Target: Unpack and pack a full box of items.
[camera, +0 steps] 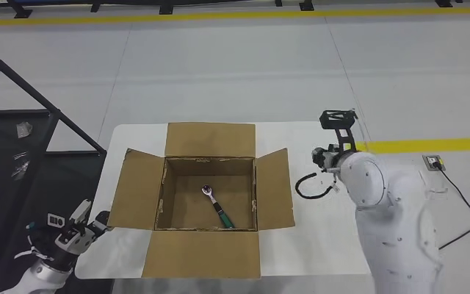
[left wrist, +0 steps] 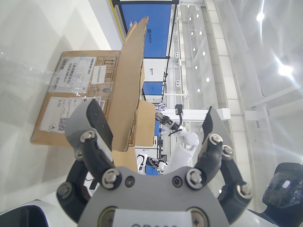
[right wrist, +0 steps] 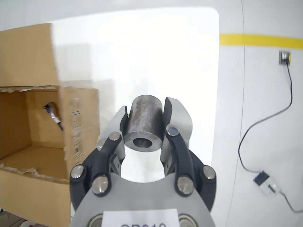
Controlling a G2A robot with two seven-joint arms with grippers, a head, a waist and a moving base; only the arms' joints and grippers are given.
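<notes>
Right wrist view: right gripper [right wrist: 146, 108] clasps metal cylinder [right wrist: 144, 121] beside open box [right wrist: 26, 55].

You're working in a large industrial hall or robotics test floor, not a home. The white tabletop [camera: 323, 235] stands alone on a wide, glossy pale-grey floor [camera: 242, 73] marked with yellow line tape [camera: 220, 15], and a floor socket [right wrist: 284, 58] with its cable [right wrist: 290, 90] lies to the right. The left wrist view shows a high white ceiling [left wrist: 236, 48] with rows of lights [left wrist: 203, 53], and blue partition panels [left wrist: 157, 45] in black frames on the far side.
</notes>
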